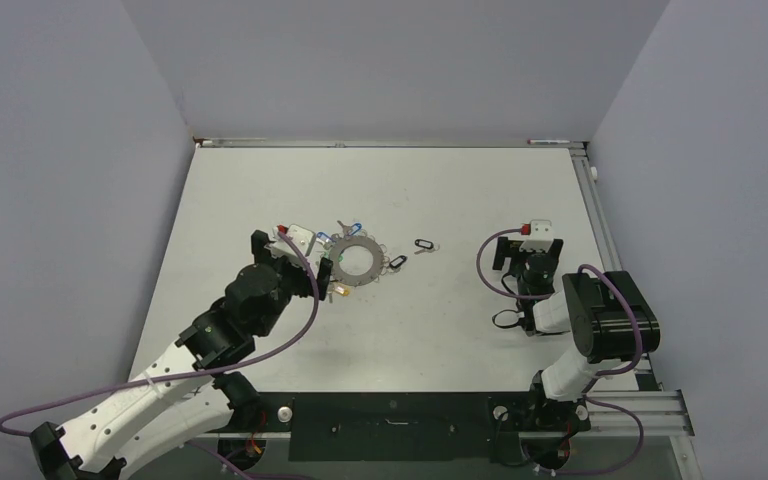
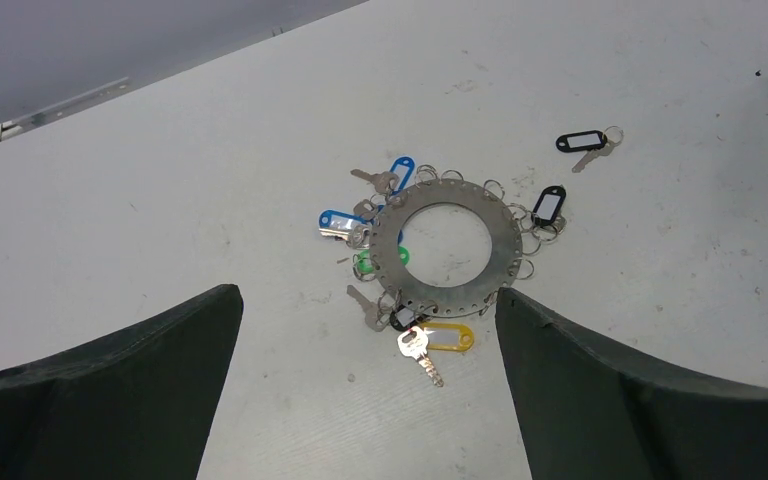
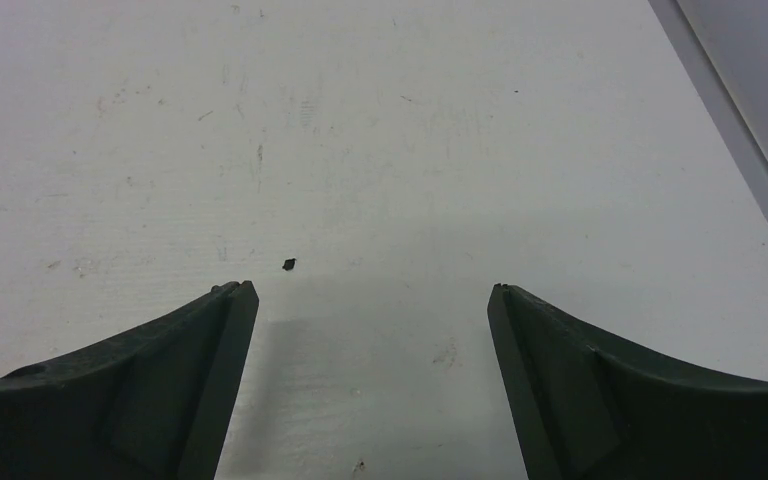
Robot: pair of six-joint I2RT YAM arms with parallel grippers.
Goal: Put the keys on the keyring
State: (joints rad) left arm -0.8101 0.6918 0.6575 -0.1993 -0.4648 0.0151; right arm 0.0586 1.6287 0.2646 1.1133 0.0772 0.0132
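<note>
Loosely, keys [image 2: 338,222] clustered around keyring [image 2: 388,235], left hand [image 2: 365,300] apart beside it, right hand [image 3: 370,290] apart near table [image 3: 360,120] edge.

The left pincer [image 2: 368,293] is held wide open and angled downward; the right pincer [image 3: 371,287] is likewise spread apart.

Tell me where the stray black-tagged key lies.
In the left wrist view, the black-tagged key lies alone, up and right of the keyring, on the robot's right side of it.
</note>
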